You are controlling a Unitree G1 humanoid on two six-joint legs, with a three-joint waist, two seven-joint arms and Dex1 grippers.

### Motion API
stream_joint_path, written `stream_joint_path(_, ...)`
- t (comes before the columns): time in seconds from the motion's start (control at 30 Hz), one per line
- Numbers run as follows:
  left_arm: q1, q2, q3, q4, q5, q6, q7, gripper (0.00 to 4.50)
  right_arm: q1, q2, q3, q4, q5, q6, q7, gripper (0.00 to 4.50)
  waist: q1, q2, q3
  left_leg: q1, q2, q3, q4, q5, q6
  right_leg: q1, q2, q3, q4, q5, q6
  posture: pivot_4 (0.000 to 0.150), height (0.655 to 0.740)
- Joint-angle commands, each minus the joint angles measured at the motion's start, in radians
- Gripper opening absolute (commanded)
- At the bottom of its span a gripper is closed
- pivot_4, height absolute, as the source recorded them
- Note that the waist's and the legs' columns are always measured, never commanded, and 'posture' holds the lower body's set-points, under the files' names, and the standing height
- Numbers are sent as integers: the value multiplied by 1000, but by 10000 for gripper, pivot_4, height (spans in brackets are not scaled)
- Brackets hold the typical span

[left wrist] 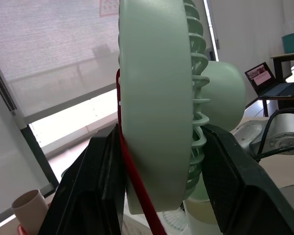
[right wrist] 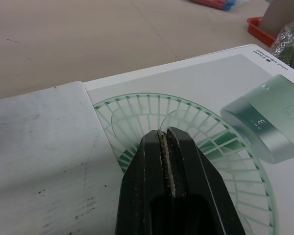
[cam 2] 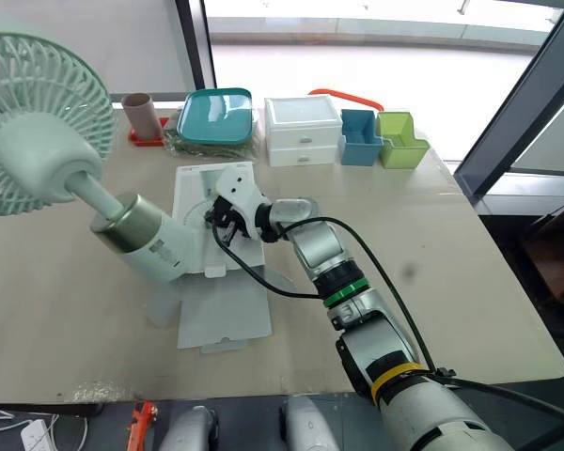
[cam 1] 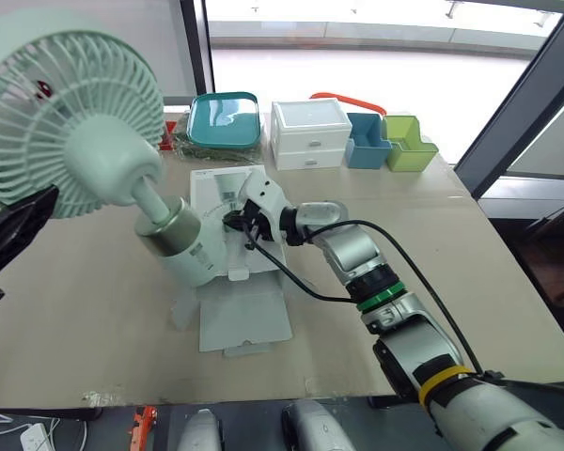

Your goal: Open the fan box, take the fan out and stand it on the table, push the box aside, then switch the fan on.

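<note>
Fan [cam 1: 66,113] clamped by left gripper [left wrist: 159,133]; box [right wrist: 196,78] lettering illegible.

I see the fan [cam 1: 66,113] raised above the tabletop's [cam 1: 508,282] left side and the fan box [cam 1: 244,315] flat at centre under my right hand [cam 1: 237,224]. Behind it, a lidded container [cam 1: 224,119], drawer unit [cam 1: 310,133] and 2 bins [cam 1: 367,141] line the far edge.

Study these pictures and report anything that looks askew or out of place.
The fan is not upright: it hangs tilted above the table, clamped by its head in the jaws of the left gripper, its base slanting down toward the opened box lying flat.
</note>
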Motion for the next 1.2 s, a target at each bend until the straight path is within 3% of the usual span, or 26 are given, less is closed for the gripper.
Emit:
stream_joint_path(0.03, -32, -2, 46, 42, 63, -28, 44, 19378, -4, 4, -5, 23, -12, 17, -17, 0, 0, 0, 0, 0, 0, 0, 0, 0, 0, 0, 0, 0, 0, 0, 0, 1500, 7400)
stream_joint_path(0.63, -6, -266, -165, 51, 451, -72, 253, 19378, -3, -24, -21, 7, -6, 30, -16, 0, 3, -5, -1, -1, -1, 0, 0, 0, 0, 0, -1, 0, 0, 0, 0, 1500, 7400)
stream_joint_path(0.77, 7, -265, -217, 53, 551, -34, 298, 19378, -4, -24, -23, 2, -3, 21, -16, 0, 3, -7, -1, -1, -1, 0, 0, 0, 0, 0, -1, 0, 0, 0, 0, 1500, 7400)
stream_joint_path(1.2, -50, -278, -287, 99, 612, 11, 369, 19378, 84, -39, -58, -250, 178, 1, 183, 0, 5, -6, 0, -6, -1, -2, -1, -1, -2, -3, -3, -3, -1, 0, 1, 1500, 7400)
